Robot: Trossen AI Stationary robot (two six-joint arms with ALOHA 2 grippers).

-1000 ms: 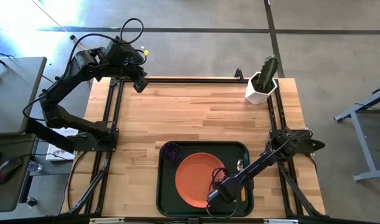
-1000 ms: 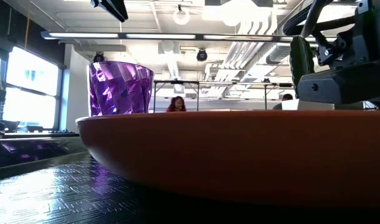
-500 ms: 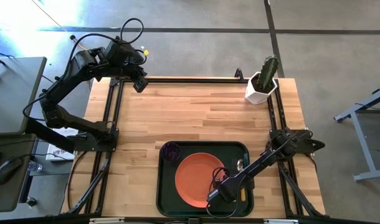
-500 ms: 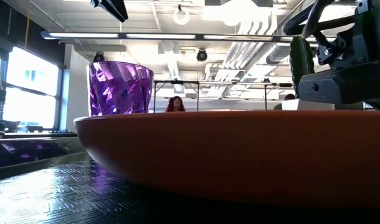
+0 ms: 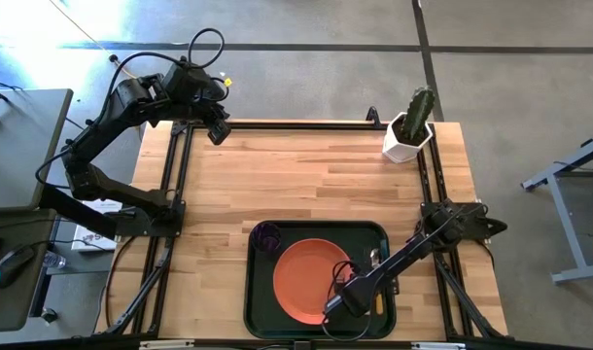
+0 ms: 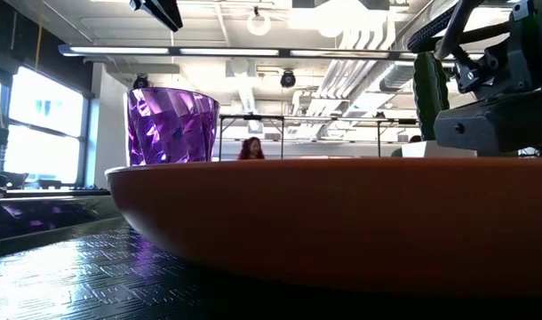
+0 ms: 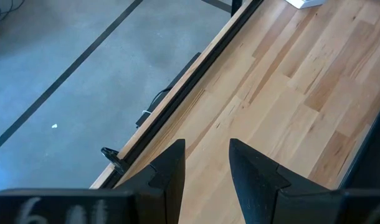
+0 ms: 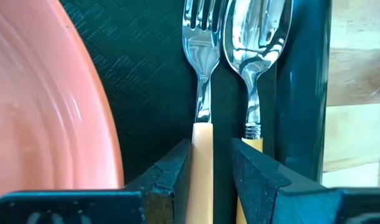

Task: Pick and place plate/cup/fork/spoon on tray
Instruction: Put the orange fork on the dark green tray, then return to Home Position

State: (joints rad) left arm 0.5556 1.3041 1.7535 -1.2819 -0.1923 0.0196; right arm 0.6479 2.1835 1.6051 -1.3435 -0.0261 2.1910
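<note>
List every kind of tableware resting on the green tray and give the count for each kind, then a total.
Plate: 1
Cup: 1
Fork: 1
Spoon: 1
Total: 4 items on the tray

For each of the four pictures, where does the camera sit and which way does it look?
High view: above, straight down; both arms, tray.
Low view: on the tray, level; plate, cup, right arm.
Left wrist view: looks at the table's far edge; own fingers.
Right wrist view: looks at fork, spoon; own fingers.
High and low views share plate and cup.
</note>
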